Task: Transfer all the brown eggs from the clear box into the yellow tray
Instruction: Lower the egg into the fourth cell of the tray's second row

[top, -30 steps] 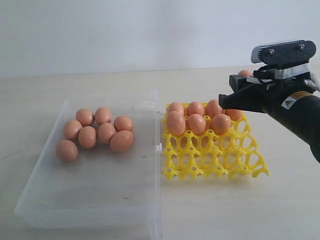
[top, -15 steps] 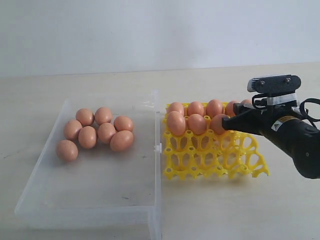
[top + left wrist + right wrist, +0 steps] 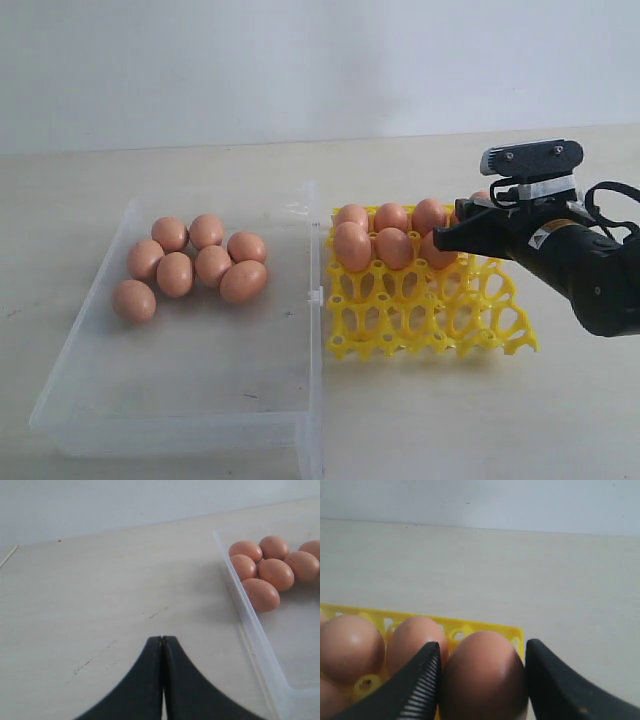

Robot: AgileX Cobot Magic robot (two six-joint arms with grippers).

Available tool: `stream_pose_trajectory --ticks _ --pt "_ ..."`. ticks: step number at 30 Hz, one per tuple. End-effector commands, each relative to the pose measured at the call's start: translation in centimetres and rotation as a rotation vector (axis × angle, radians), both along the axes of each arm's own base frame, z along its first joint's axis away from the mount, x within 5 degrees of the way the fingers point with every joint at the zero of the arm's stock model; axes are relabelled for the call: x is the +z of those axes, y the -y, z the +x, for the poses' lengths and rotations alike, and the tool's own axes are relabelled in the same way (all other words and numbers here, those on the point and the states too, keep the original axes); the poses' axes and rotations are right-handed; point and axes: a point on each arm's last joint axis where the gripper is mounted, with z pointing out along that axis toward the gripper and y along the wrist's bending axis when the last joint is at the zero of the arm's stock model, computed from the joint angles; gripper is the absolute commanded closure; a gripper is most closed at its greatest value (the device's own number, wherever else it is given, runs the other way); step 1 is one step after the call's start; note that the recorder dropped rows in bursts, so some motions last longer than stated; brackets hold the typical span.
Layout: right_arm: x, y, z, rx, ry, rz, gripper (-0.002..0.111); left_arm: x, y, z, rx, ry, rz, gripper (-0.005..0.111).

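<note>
surface (image 3: 200,160): carries everything | clear box (image 3: 200,400): brown eggs (image 3: 212,265) clustered at its far left | yellow tray (image 3: 440,320): far rows filled, near cups empty | carried egg (image 3: 482,675): over the tray's far right corner; smooth, brittle, probably slippery; best gripped lightly across its middle | right fingers (image 3: 555,680): spread wide, clamping that egg | left fingers (image 3: 145,680): pressed together, empty

One clear box (image 3: 180,400), eight brown eggs (image 3: 212,265) inside; one yellow tray (image 3: 430,320), seven-plus eggs
</note>
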Motion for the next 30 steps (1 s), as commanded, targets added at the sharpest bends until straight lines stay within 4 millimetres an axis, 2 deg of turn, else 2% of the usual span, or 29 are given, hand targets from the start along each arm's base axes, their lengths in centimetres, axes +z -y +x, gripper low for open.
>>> stream_pose_trajectory --ticks 1,19,23,30 --pt "-1.0 0.1 0.2 0.005 -0.031 -0.018 0.108 0.2 0.0 0.0 -0.005 0.016 -0.008 0.107" --pt "-2.4 0.1 0.2 0.006 -0.056 -0.032 0.108 0.2 0.0 0.0 -0.005 0.016 -0.008 0.107" --pt "-2.0 0.1 0.2 0.006 -0.047 -0.028 0.108 0.2 0.0 0.0 -0.005 0.016 -0.008 0.107" --pt "-0.1 0.8 0.5 -0.008 0.013 -0.037 0.108 0.2 0.0 0.0 -0.005 0.016 -0.008 0.107"
